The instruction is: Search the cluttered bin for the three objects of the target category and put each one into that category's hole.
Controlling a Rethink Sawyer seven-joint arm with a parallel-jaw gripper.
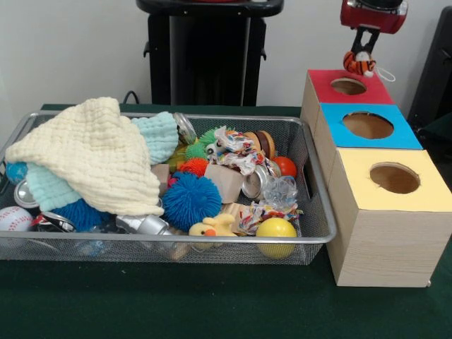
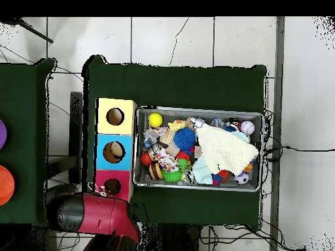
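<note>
My gripper (image 1: pixel 363 49) hangs at the top right of the front view, shut on the orange black-striped tiger (image 1: pixel 359 65). The tiger hangs just above the round hole (image 1: pixel 348 86) in the red-topped box, slightly to its far right. The wire mesh bin (image 1: pixel 321 236) stands left of the boxes, full of toys. The yellow duck (image 1: pixel 212 227) lies at its front edge beside a yellow ball. The brown teddy bear is not visible. In the overhead view the red arm (image 2: pixel 98 212) covers the gripper next to the red hole (image 2: pixel 112 186); the duck (image 2: pixel 175 124) shows in the bin (image 2: pixel 198 185).
A cream cloth (image 1: pixel 92 155) and a pale blue cloth (image 1: pixel 157 134) cover the bin's left half. Blue (image 1: pixel 191 200) and green spiky balls, crumpled colourful wrappers, cans and a baseball (image 1: pixel 14 219) lie around. Blue-topped (image 1: pixel 368 125) and yellow-topped (image 1: pixel 394 178) boxes stand nearer the camera.
</note>
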